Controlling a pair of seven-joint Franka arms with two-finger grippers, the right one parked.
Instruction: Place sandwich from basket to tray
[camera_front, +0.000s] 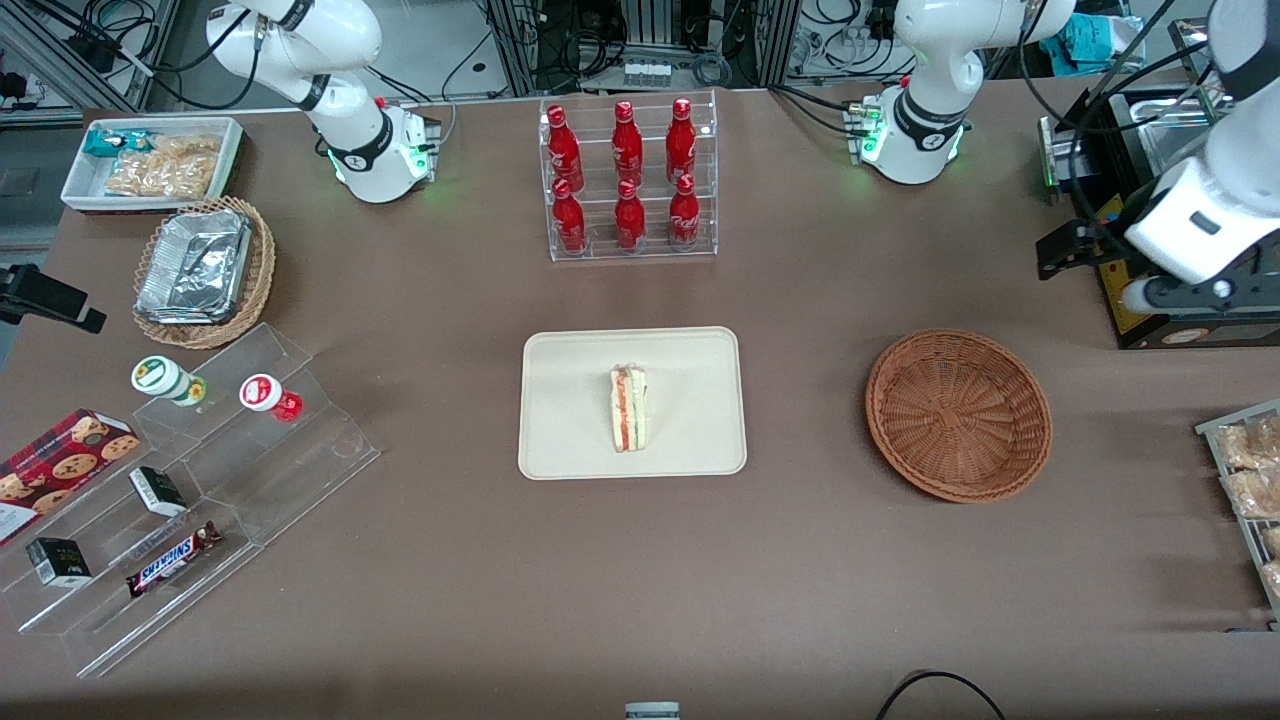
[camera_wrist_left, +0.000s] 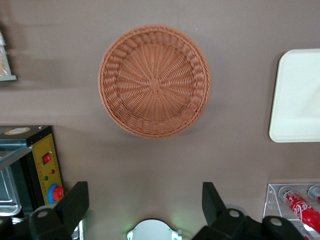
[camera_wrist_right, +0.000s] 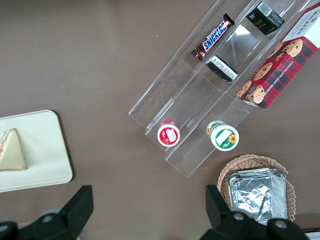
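White arm, black gripper (camera_wrist_left: 145, 210) fingers.

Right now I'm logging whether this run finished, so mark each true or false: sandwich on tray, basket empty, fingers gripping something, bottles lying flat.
1. The sandwich lies on the tray. True.
2. The basket holds nothing. True.
3. The gripper, raised above the table beside the basket, grips something. False: its fingers are open and empty.
4. The red bottles lie flat. False: they stand upright in a clear rack.
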